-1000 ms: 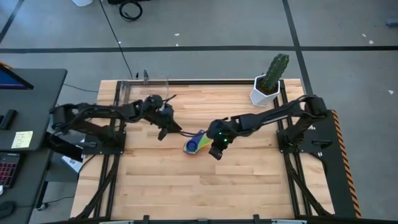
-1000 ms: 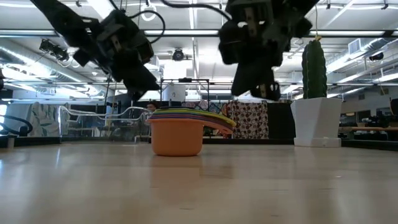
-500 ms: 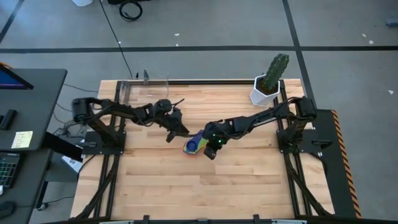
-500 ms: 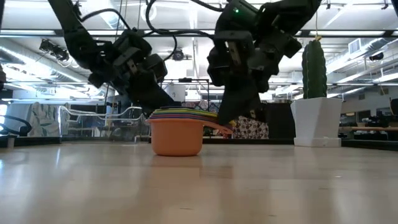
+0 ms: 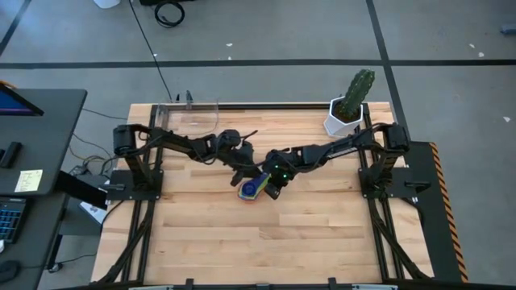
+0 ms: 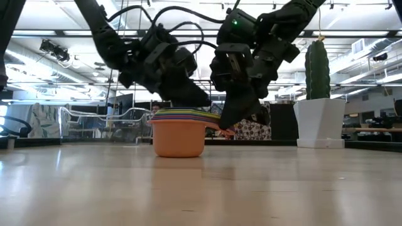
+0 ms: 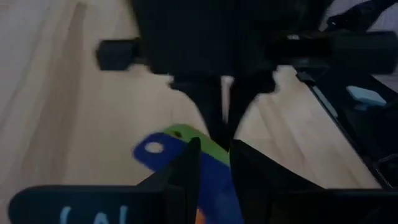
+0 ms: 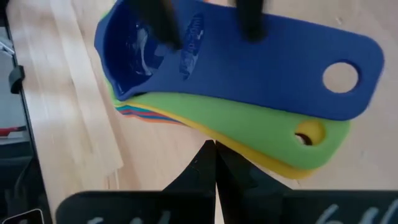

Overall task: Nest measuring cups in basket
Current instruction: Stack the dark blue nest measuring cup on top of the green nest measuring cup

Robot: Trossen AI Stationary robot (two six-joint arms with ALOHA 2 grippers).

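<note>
A: What fills the scene, biggest things first?

B: A pale wooden surface (image 5: 266,234) with two dark arms reaching in from its left and right edges, meeting near the middle. A white pot holding a green cactus (image 5: 351,103) stands at the far right corner. A clear basket (image 5: 187,114) sits at the far left corner, well apart from the cups.

A: Where are the measuring cups?

B: Nested in one stack (image 5: 252,188) on the bare surface, near the centre. From table height the stack (image 6: 179,133) shows an orange cup at the bottom with coloured rims layered above. The dark blue cup (image 8: 230,59) lies on top, its flat handles fanning out over green and yellow ones.

A: And the end effectors?

B: The left end effector (image 5: 247,168) hangs just above the stack's far side, fingers narrowly apart, holding nothing that can be seen. The right end effector (image 5: 272,190) is at the handles, fingers pressed together with nothing between them; whether it touches the handles is unclear.
</note>
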